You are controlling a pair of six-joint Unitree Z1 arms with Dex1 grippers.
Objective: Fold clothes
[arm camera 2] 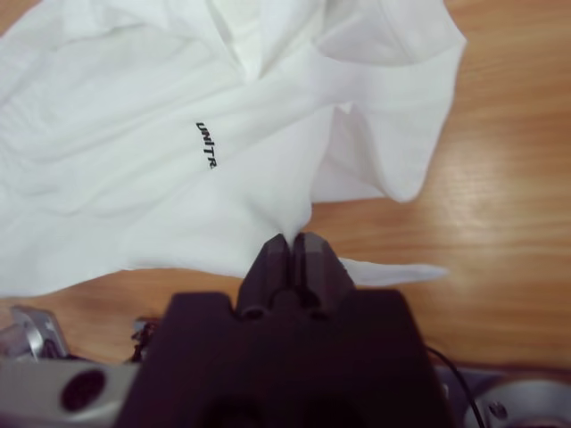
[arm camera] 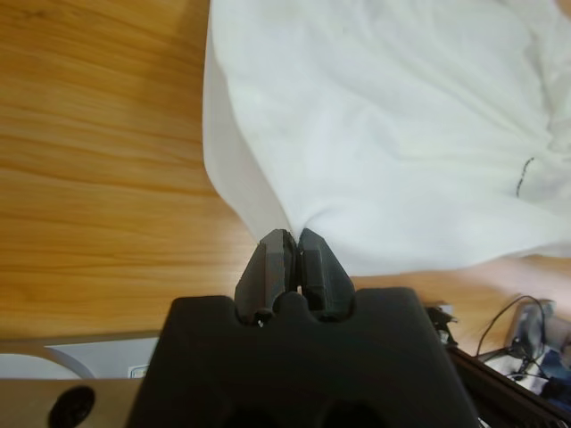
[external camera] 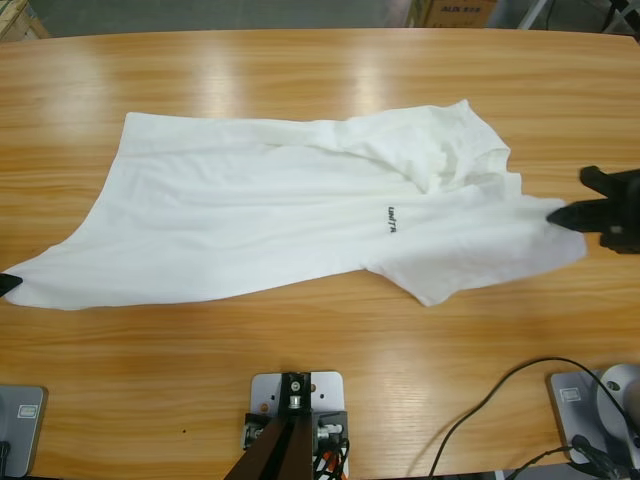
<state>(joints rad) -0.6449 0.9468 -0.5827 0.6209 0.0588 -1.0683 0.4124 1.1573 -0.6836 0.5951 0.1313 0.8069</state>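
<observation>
T-shirt point(external camera: 270, 215), white and short-sleeved, lies spread lengthwise across the wooden table point(external camera: 300, 80) from up high, rumpled toward the collar end, with a small dark chest logo point(external camera: 392, 219) too small to read fully there. The right gripper point(external camera: 562, 213) comes in from the right edge and pinches the shirt's corner; at the far left edge only a black tip of the left gripper point(external camera: 8, 283) shows at the opposite corner.

Along the left wrist, the left gripper point(arm camera: 292, 239) has its jaws clamped on a gathered point of the shirt point(arm camera: 384, 116).

Along the right wrist, the right gripper point(arm camera 2: 292, 242) is likewise closed on bunched cloth, and the logo point(arm camera 2: 206, 144) reads roughly "UNITR".
</observation>
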